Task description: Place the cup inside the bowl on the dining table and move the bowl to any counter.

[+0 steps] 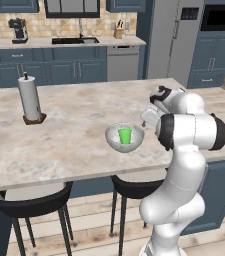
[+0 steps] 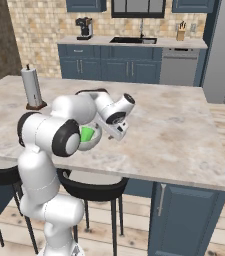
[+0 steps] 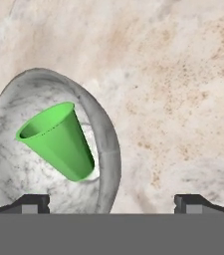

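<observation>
Green cup (image 1: 125,135) leans tilted inside bowl (image 1: 115,141) on dining table (image 1: 74,130); gripper (image 3: 111,201) beside bowl, jaws wide, empty.

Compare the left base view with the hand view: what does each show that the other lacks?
Left base view alone: the paper towel roll standing on the table, two black stools under its near edge, and the back counter with sink, coffee machine and knife block.
Hand view alone: the open pincer, with one fingertip over the lower part of the bowl and the other over bare tabletop.
Both: the green cup inside the bowl on the marbled table.
</observation>
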Controlling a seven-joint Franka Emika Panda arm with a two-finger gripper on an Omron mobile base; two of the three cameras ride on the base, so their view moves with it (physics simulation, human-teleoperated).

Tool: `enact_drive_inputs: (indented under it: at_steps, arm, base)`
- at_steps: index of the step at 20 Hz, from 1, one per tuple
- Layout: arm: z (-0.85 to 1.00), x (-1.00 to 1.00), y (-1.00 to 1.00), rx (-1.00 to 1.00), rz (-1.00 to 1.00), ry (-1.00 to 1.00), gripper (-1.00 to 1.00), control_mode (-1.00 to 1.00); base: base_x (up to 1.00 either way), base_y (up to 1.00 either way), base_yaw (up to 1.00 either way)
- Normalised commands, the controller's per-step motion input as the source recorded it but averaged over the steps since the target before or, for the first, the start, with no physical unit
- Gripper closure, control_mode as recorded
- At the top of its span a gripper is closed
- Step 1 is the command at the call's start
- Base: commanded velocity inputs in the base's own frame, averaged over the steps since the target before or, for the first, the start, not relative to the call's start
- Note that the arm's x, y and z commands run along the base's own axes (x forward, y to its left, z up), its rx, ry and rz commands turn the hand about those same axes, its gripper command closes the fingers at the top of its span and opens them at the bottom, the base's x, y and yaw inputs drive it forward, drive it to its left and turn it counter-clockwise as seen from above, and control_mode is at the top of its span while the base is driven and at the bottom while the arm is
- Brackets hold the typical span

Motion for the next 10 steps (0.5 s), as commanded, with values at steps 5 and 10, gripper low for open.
enact_drive_inputs:
  at_steps: [5,10]
  arm:
    - [-0.21,0.0,0.04,0.03,0.0,0.01,-1.0,-1.0]
    - [-0.14,0.0,0.18,0.03,0.0,0.0,-1.0,-1.0]
  base:
    - [0.0,0.0,0.0]
    - [0.0,0.0,0.0]
